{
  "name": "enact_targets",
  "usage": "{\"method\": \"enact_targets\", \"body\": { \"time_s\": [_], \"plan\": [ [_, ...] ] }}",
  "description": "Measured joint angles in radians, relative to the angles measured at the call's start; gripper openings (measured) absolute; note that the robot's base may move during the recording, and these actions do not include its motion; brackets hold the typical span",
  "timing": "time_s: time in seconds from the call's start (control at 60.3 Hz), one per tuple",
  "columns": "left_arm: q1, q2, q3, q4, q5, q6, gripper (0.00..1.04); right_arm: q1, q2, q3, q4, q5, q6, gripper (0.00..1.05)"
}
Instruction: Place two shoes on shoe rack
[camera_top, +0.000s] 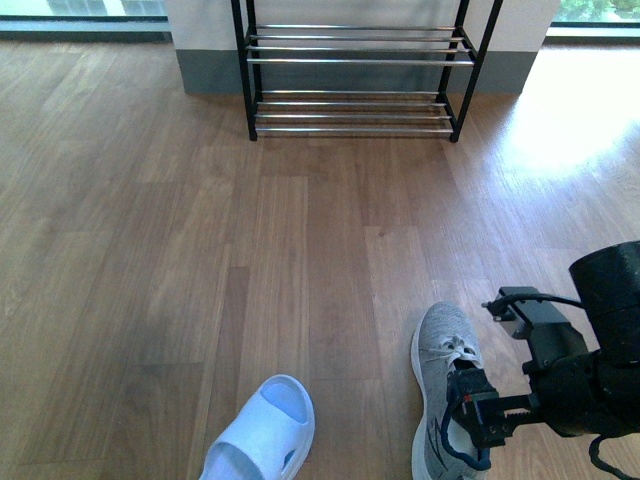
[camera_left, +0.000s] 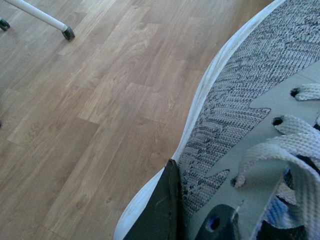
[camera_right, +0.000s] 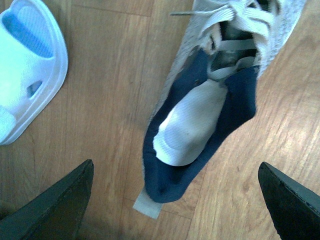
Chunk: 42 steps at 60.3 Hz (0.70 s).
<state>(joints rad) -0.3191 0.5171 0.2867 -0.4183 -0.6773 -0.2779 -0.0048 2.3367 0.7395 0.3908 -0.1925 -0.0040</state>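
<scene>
Jaws of the left gripper (camera_left: 187, 220) show only as dark tips against a grey knit sneaker (camera_left: 235, 105) with pale laces and a white sole edge; whether they clamp it I cannot tell. Jaws of the right gripper (camera_top: 486, 418) stand wide, one tip on each side of the navy-lined heel of the floor sneaker (camera_top: 440, 350). At 7 o'clock lies a pale blue slide sandal (camera_top: 262, 435); the floor sneaker lies at 5 o'clock, toe toward 12. Both rest on a warm wood-plank floor (camera_top: 200, 250). At 12 o'clock the shoe rack (camera_top: 355, 70), black-framed with chrome bars, stands against a white wall (camera_top: 200, 20).
</scene>
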Motion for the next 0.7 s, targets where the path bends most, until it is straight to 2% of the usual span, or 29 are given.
{"method": "enact_targets", "body": {
  "time_s": [0.315, 0.696],
  "plan": [
    [0.000, 0.000, 0.000, 0.000, 0.000, 0.000, 0.02, -0.068, 0.040, 0.037, 0.018, -0.047, 0.037, 0.95],
    [0.000, 0.000, 0.000, 0.000, 0.000, 0.000, 0.02, -0.127, 0.177, 0.155, -0.029, -0.010, 0.049, 0.95]
  ]
}}
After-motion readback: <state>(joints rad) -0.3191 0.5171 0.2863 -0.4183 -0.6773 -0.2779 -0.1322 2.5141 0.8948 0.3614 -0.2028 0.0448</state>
